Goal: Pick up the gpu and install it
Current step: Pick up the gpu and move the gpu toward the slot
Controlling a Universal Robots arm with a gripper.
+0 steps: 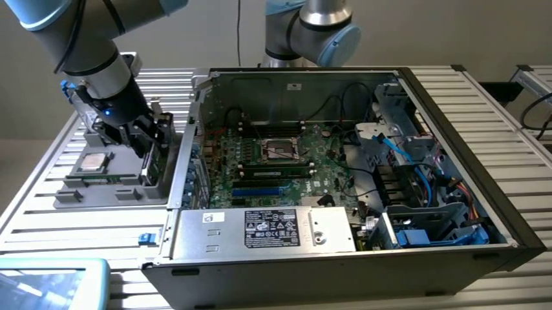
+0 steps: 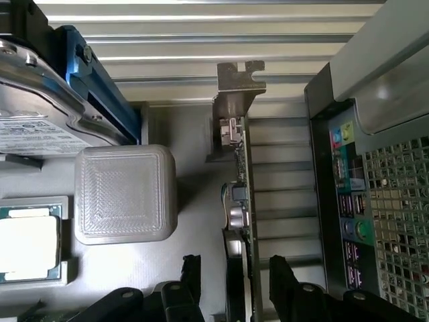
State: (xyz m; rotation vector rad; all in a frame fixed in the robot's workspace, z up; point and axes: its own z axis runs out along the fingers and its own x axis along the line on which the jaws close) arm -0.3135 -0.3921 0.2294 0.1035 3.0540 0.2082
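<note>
- Gpu [image 2: 242, 194], green circuit card with silver end bracket, stands on edge in the grey plastic tray [image 1: 103, 197].
- My hand [image 2: 238, 285] is released, fingers [image 2: 283, 282] straddling it.
- Closing off-centre could tip the card.

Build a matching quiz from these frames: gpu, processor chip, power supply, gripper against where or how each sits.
Things:
1. gpu
2. processor chip
3. power supply
4. gripper

Places or states:
A. lying flat in the grey tray
B. standing on edge in the grey tray
C. inside the computer case, at its near edge in the exterior view
D. open, straddling the gpu

Pairs: 1-B, 2-A, 3-C, 4-D
</note>
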